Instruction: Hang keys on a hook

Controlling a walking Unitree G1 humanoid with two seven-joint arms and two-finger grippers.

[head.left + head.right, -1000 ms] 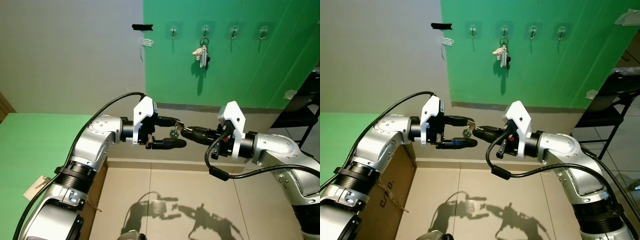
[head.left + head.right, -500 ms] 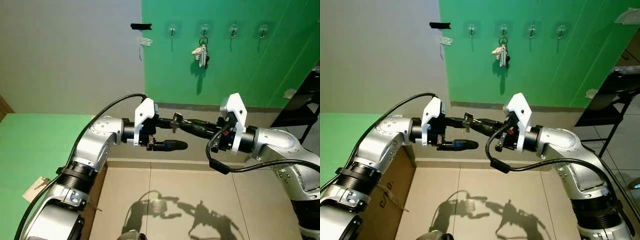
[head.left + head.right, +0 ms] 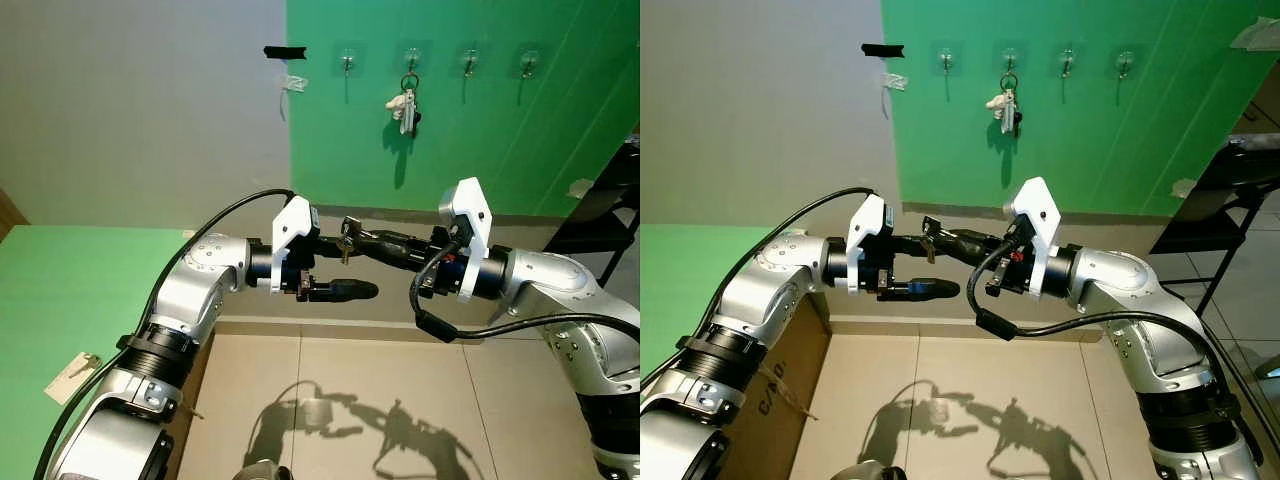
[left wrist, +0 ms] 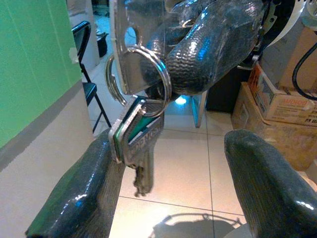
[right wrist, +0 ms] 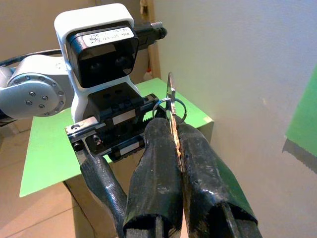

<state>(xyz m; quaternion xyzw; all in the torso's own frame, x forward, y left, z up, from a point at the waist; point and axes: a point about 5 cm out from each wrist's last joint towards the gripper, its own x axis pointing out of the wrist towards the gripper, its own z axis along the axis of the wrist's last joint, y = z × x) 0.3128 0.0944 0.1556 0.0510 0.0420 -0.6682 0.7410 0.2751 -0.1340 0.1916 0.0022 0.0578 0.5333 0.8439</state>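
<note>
A small bunch of keys [image 3: 347, 238] on a ring with a metal tag is pinched in my right gripper [image 3: 353, 236], which is shut on it at chest height in front of the wall. My left gripper [image 3: 360, 265] faces it and is open. The keys [image 4: 138, 134] hang between its two fingers, close against one finger [image 4: 84, 198]. In the right wrist view the tag [image 5: 171, 96] sticks up from the shut fingers [image 5: 156, 148]. Several clear hooks [image 3: 468, 62] line the green wall above. Another key bunch [image 3: 404, 105] hangs from the second hook [image 3: 410, 58].
A strip of black tape [image 3: 285, 51] and a scrap of white paper [image 3: 293, 84] are stuck to the grey wall left of the hooks. A black chair [image 3: 610, 205] stands at the right. A cardboard box [image 3: 790, 370] under a green surface [image 3: 60, 300] is at my lower left.
My right gripper rose and moved left with the keys, bringing them between my left gripper's open fingers near the upper one. The left arm stayed nearly still.
</note>
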